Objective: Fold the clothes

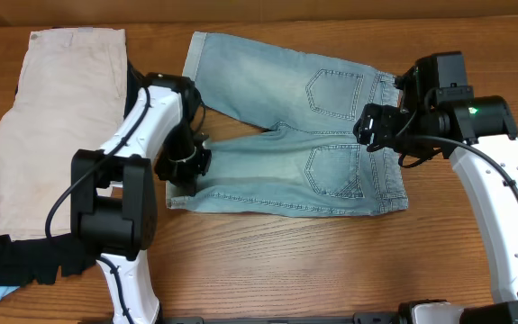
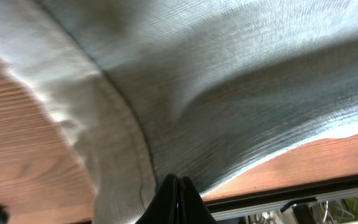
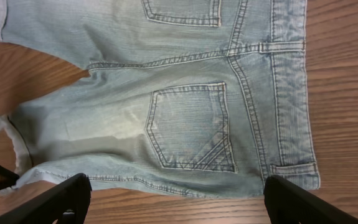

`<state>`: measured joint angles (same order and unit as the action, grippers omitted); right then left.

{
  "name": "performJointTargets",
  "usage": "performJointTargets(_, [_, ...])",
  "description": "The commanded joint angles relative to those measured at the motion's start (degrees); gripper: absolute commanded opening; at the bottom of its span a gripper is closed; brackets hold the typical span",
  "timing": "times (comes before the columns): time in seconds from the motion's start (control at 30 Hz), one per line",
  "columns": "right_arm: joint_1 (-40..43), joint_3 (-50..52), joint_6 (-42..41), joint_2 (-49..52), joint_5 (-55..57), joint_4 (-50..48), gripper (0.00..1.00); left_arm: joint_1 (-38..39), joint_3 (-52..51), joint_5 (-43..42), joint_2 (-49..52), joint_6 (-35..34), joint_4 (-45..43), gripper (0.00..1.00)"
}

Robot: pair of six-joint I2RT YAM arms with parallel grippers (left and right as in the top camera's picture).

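My overhead camera looks straight down on the table (image 1: 268,261), my own side at six o'clock. My left wrist camera sits very close on the hem of the denim shorts (image 1: 268,180). My right wrist camera hangs higher, framing both back pockets (image 3: 191,127), which overhead also shows.

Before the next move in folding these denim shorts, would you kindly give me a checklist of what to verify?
1. Left gripper shut on the denim shorts at the near leg's cuff: ok.
2. Right gripper open above the waistband: ok.
3. Shorts lying flat, back pockets up: ok.
4. Legs lying together: not ok, they splay apart.
5. Cream-beige shorts apart from the denim: ok.
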<state>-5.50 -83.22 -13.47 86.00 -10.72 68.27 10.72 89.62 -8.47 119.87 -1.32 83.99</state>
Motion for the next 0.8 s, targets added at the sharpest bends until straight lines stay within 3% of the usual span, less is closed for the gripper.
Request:
performJointTargets(0.0, [0.00,0.02,-0.07,-0.31,0.59,-0.04,0.93,1.92,-5.14,-2.75,0.13,0.22,-2.23,0.04])
performJointTargets(0.2, [0.00,0.02,-0.07,-0.31,0.61,0.81,0.93,2.95,-11.85,-2.25,0.13,-1.14,-4.98,0.04])
performJointTargets(0.43, [0.00,0.22,-1.60,-0.28,0.63,4.63,0.96,2.89,-17.16,5.07,0.13,-6.97,-5.60,0.04])
performJointTargets(0.6, [0.00,3.41,-4.63,-0.13,0.63,5.11,0.97,2.73,-17.84,6.54,0.13,-7.34,-8.04,0.04])
performJointTargets(0.77, [0.00,10.60,-10.67,-0.02,2.16,2.80,0.97,1.77,-14.47,11.89,0.13,-12.94,-10.10,0.04])
